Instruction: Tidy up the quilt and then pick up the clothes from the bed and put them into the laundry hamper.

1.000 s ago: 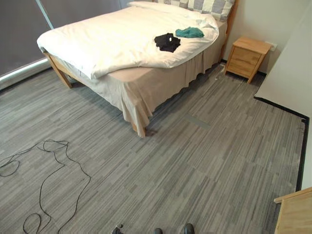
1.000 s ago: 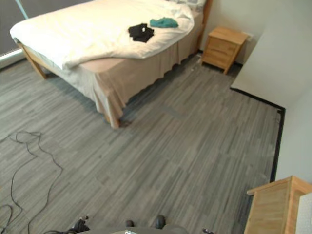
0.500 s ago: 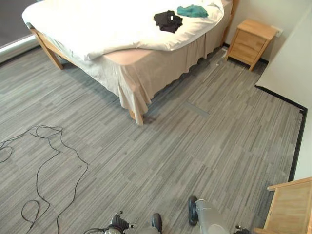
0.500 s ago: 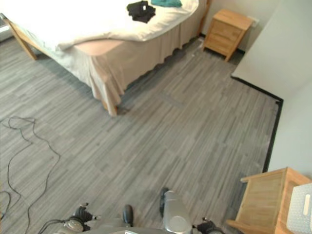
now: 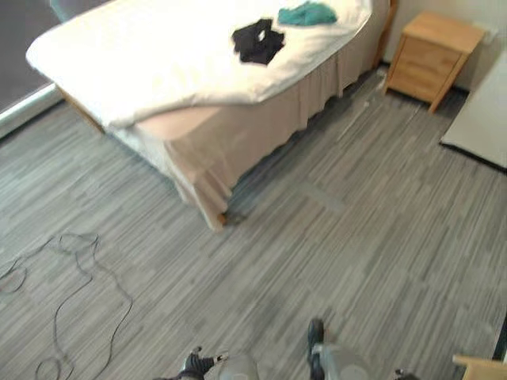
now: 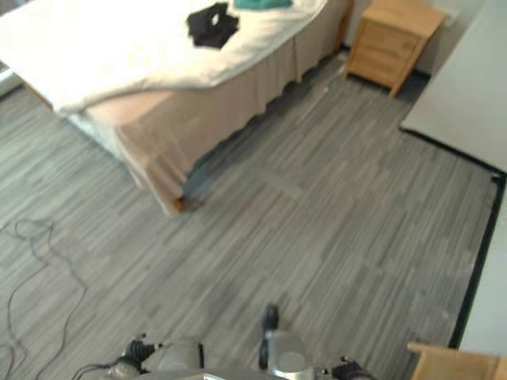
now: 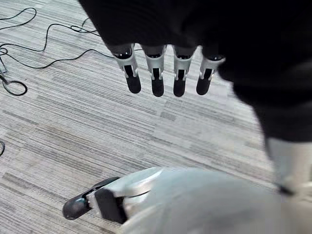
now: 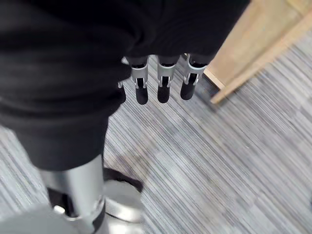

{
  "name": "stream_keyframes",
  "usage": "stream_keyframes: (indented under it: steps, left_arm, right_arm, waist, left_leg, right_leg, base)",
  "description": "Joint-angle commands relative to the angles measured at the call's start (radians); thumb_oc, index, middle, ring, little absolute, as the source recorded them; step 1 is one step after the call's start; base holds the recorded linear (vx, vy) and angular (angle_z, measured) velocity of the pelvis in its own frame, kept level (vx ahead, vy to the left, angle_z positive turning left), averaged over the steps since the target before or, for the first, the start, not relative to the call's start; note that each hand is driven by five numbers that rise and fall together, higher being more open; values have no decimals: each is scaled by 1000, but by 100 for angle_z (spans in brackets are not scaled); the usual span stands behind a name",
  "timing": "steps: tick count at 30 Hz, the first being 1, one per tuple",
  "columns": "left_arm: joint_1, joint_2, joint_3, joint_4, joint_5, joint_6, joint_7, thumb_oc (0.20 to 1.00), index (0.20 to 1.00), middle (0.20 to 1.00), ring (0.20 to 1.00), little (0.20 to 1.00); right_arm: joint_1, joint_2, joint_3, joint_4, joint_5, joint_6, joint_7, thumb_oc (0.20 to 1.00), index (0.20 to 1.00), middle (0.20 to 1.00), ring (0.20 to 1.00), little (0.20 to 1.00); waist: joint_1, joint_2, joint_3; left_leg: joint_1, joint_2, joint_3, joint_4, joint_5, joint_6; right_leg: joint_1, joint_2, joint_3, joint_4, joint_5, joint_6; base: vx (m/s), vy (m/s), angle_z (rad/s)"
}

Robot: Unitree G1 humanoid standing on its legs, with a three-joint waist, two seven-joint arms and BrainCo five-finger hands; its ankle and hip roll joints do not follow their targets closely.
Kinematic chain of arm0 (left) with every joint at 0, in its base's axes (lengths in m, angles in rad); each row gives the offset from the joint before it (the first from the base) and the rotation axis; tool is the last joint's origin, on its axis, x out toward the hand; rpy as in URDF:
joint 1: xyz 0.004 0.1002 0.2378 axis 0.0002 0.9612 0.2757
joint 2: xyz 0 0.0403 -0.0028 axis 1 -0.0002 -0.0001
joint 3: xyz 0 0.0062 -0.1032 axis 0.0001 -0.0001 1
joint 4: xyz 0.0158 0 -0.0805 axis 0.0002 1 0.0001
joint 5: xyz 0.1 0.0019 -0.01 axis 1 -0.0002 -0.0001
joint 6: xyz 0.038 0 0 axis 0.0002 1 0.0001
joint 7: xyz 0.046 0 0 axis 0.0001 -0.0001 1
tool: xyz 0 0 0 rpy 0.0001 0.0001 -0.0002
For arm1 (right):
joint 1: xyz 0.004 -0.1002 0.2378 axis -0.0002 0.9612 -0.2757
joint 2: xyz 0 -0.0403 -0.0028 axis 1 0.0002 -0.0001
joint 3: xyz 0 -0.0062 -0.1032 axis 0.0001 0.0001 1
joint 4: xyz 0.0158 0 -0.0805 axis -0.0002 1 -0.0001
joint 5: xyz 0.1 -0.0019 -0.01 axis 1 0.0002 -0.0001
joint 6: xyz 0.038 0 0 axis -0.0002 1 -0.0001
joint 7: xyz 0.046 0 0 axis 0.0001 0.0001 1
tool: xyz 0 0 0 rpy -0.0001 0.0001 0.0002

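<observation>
A bed [image 5: 238,142] stands across the grey plank floor [image 5: 356,237], well apart from the robot. A white quilt [image 5: 142,63] lies spread over it, and one lower corner leaves a patch of bare mattress uncovered above the beige bed skirt. On the quilt near the right edge lie a black garment [image 5: 256,40] and, just beyond it, a teal garment [image 5: 307,13]. A wooden nightstand [image 5: 434,47] stands beside the bed's head end. The left hand [image 7: 165,73] hangs over the floor with its fingers straight and relaxed, holding nothing. The right hand [image 8: 161,83] hangs likewise, fingers loose and empty, near a light wooden piece of furniture [image 8: 263,44]
</observation>
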Motion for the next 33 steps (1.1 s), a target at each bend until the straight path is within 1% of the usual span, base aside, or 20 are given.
stream_keyframes:
  steps: [1, 2, 3, 4, 7, 8, 10, 12, 13, 14, 15, 16, 17, 18, 20, 22, 28, 30, 32, 33]
  left_arm:
    - [-57, -37, -40, -18, -39, -3, 30, 1000, 1000, 1000, 1000, 1000]
    - [-37, -28, -29, -8, -28, -2, 27, 1000, 1000, 1000, 1000, 1000]
    - [-8, -24, -21, -6, -21, -5, 15, 1000, 1000, 1000, 1000, 1000]
    - [-7, -24, -21, -6, -21, -5, 15, 1000, 1000, 1000, 1000, 1000]
    - [1, -19, 0, -4, -27, 5, 11, 1000, 1000, 1000, 1000, 1000]
    - [1, -19, 2, -6, -27, 6, 11, 1000, 1000, 1000, 1000, 1000]
    - [9, -6, 31, 9, -43, 18, 1, 1000, 1000, 1000, 1000, 1000]
    - [14, 8, 38, 27, -32, 22, -8, 1000, 1000, 1000, 1000, 1000]
    - [13, 14, 38, 25, -30, 23, -10, 1000, 1000, 1000, 1000, 1000]
    - [7, 21, 38, 22, -32, 27, -8, 1000, 1000, 1000, 1000, 1000]
    - [-10, 33, 42, 20, -39, 27, -3, 1000, 1000, 1000, 1000, 1000]
    - [-10, 33, 42, 20, -39, 27, -3, 1000, 1000, 1000, 1000, 1000]
    - [-34, 40, 30, 19, -38, 20, 2, 1000, 1000, 1000, 1000, 1000]
    - [-38, 41, 24, 17, -33, 18, 4, 1000, 1000, 1000, 1000, 1000]
    - [-52, 45, 10, 20, -23, 6, 14, 1000, 1000, 1000, 1000, 1000]
    - [-54, 66, 16, 21, -16, 7, 18, 1000, 1000, 1000, 1000, 1000]
    - [-14, 28, 73, 17, -147, -18, 29, 1000, 1000, 1000, 1000, 1000]
    - [-44, 30, 77, -33, -210, -30, 33, 1000, 1000, 1000, 1000, 1000]
    - [-30, 43, 79, -54, -206, -35, 28, 1000, 1000, 1000, 1000, 1000]
    - [-31, 84, 84, -129, -199, -61, 41, 1000, 1000, 1000, 1000, 1000]
  right_arm:
    - [-17, -42, 26, -3, -10, -3, -16, 1000, 1000, 1000, 1000, 1000]
    - [-18, -42, 26, -11, 3, -12, -18, 1000, 1000, 1000, 1000, 1000]
    - [-7, -58, 20, -33, 21, -24, 2, 1000, 1000, 1000, 1000, 1000]
    - [-6, -59, 20, -33, 21, -24, 2, 1000, 1000, 1000, 1000, 1000]
    - [-7, -60, 4, -28, 26, -28, -6, 1000, 1000, 1000, 1000, 1000]
    - [-8, -59, 5, -28, 25, -28, -6, 1000, 1000, 1000, 1000, 1000]
    - [-2, -38, 14, 1, 2, -19, 12, 1000, 1000, 1000, 1000, 1000]
    - [4, -27, 4, 16, -14, -15, 20, 1000, 1000, 1000, 1000, 1000]
    - [0, -24, 0, 6, -11, -19, 20, 1000, 1000, 1000, 1000, 1000]
    - [-1, -24, -5, -6, -12, -18, 21, 1000, 1000, 1000, 1000, 1000]
    - [-8, -23, -16, -15, -5, -18, 21, 1000, 1000, 1000, 1000, 1000]
    - [-8, -23, -16, -15, -5, -18, 21, 1000, 1000, 1000, 1000, 1000]
    - [-11, -24, -14, -18, 0, -19, 14, 1000, 1000, 1000, 1000, 1000]
    - [-12, -23, -16, -18, 2, -18, 14, 1000, 1000, 1000, 1000, 1000]
    - [-13, -20, -21, -11, 10, -16, 10, 1000, 1000, 1000, 1000, 1000]
    - [-2, -19, -27, 1, 0, -1, 12, 1000, 1000, 1000, 1000, 1000]
    - [10, -10, -25, 21, 4, -10, 12, 1000, 1000, 1000, 1000, 1000]
    - [-1, -39, -37, 14, 16, -5, 10, 1000, 1000, 1000, 1000, 1000]
    - [4, -48, -46, 16, 14, -6, 2, 1000, 1000, 1000, 1000, 1000]
    - [11, -67, -49, 22, -2, -10, -13, 1000, 1000, 1000, 1000, 1000]
  waist:
    - [43, -5, 37]
    - [62, -2, 30]
    - [81, 19, 8]
    - [83, 16, 11]
    - [78, 29, -10]
    - [81, 28, -3]
    - [86, 9, -45]
    - [86, -7, -55]
    - [82, -5, -51]
    - [73, 6, -39]
    - [48, 27, -23]
    - [46, 26, -22]
    - [25, 47, -14]
    - [19, 45, -16]
    - [-6, 36, -18]
    - [-20, 31, -23]
    - [-6, 18, -38]
    - [-17, 16, -21]
    - [-16, 14, -15]
    - [-7, 13, -8]
  left_leg:
    - [70, -91, 149, -319, -71, 72]
    - [50, -119, 167, -448, -72, 80]
    - [46, -129, 232, -730, -46, 86]
    - [58, -134, 234, -742, -42, 87]
    - [60, -104, 436, -881, -14, 63]
    - [64, -99, 451, -885, 0, 70]
    - [135, -144, 439, -920, -41, 118]
    - [190, -176, 453, -943, -81, 159]
    - [207, -168, 454, -946, -78, 174]
    - [235, -154, 438, -958, -85, 180]
    - [292, -134, 391, -985, -94, 175]
    - [293, -135, 389, -985, -94, 175]
    - [315, -113, 337, -991, -102, 146]
    - [322, -108, 320, -985, -105, 133]
    - [350, -104, 256, -995, -124, 103]
    - [365, -76, 235, -997, -132, 80]
    - [350, 12, 172, -863, -122, 33]
    - [271, 46, 235, -723, -62, 39]
    - [249, 51, 270, -690, -61, 44]
    - [212, -7, 295, -696, -100, 61]
  right_leg:
    - [48, -30, 103, -91, -34, 150]
    - [79, -26, 112, -91, -52, 159]
    - [141, -3, 121, -91, -101, 173]
    - [146, -7, 122, -91, -103, 174]
    - [229, 25, 84, -89, -161, 177]
    - [228, 27, 85, -88, -155, 174]
    - [260, 20, 59, 25, -187, 203]
    - [208, -1, 25, 264, -117, 302]
    - [152, -18, 17, 380, -33, 328]
    - [70, -35, 24, 521, 6, 336]
    - [-34, -74, 25, 579, -27, 318]
    - [-34, -76, 24, 580, -29, 319]
    - [-78, -102, 34, 415, -98, 261]
    - [-65, -110, 62, 323, -105, 253]
    - [-75, -124, 207, 49, -61, 262]
    - [-117, -127, 295, 1, -11, 287]
    - [-44, -100, 210, 41, -52, 239]
    - [-4, -107, 149, 44, -74, 212]
    - [7, -108, 134, 44, -82, 205]
    - [34, -102, 119, 27, -88, 196]
  base:
    - [612, 4, -42]
    - [828, 70, -58]
    - [626, 75, -56]
    - [582, 76, -26]
    - [458, 1, -12]
    - [701, 25, -46]
    - [746, 16, -14]
    - [470, 4, 49]
    - [370, -25, 93]
    - [464, -147, 115]
    - [364, -103, 104]
    - [551, -313, 137]
    - [387, -302, 136]
    - [559, -457, 152]
    - [427, -397, 126]
    - [342, -439, 141]
    - [251, -423, 90]
    - [35, -235, 63]
    - [19, -162, 63]
    - [72, -135, 35]
